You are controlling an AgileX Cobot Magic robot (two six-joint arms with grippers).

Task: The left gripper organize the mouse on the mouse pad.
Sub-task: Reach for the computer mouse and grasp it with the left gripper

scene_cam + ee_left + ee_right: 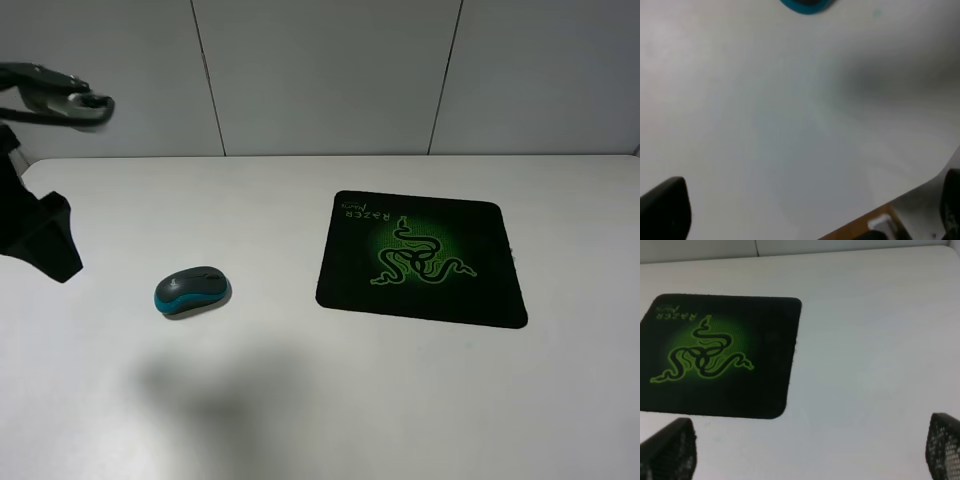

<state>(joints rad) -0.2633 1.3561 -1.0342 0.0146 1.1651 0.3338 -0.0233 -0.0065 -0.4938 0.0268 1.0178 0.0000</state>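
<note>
The left claw [805, 209], spread wide and empty, hangs short of the mouse [192, 290], which lies on the tabletop [300, 400] well left of the mouse pad [420, 258], long axis seemingly pointing padward.

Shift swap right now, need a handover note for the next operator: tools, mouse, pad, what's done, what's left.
Left tool: open, empty, over the bare table. The mouse shows only at the edge of its wrist view.
Right tool: open, empty, over the table beside the mouse pad.
Mouse: on the table, left of the mouse pad in the high view, with a clear gap between them.
Mouse pad: flat, nothing on it.
Done: nothing yet; the mouse is not grasped.
Left: the left tool takes the mouse, sets it on the mouse pad and releases.
</note>
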